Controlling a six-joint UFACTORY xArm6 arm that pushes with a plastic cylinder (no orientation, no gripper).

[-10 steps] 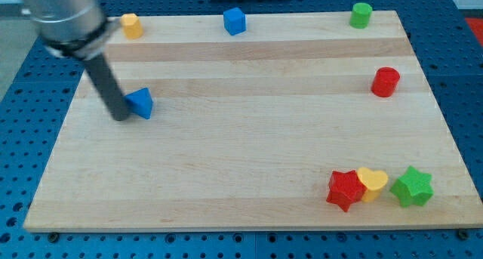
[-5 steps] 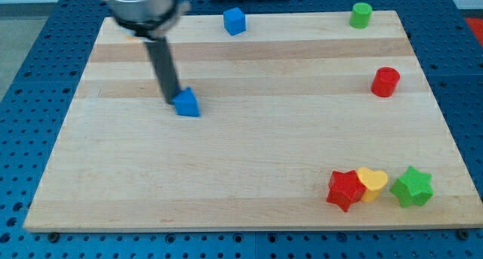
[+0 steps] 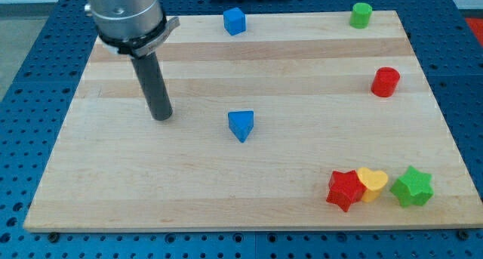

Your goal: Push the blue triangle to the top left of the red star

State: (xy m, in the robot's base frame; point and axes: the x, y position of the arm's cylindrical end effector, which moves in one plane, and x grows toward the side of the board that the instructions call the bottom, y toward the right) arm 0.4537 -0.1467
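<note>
The blue triangle (image 3: 241, 125) lies near the middle of the wooden board (image 3: 226, 191). The red star (image 3: 346, 189) sits near the view's bottom right, touching a yellow heart (image 3: 372, 183) on its right. My tip (image 3: 161, 117) is on the board to the left of the blue triangle, clearly apart from it. The triangle is far to the upper left of the red star.
A green star (image 3: 412, 187) sits right of the yellow heart. A red cylinder (image 3: 386, 81) stands at the right. A green cylinder (image 3: 361, 15) and a blue cube (image 3: 235, 21) sit along the top edge. The arm hides the top left corner.
The blue triangle has slid right and slightly down, from the left side to near the middle. My tip pushed it, then drew back left and now stands apart from it.
</note>
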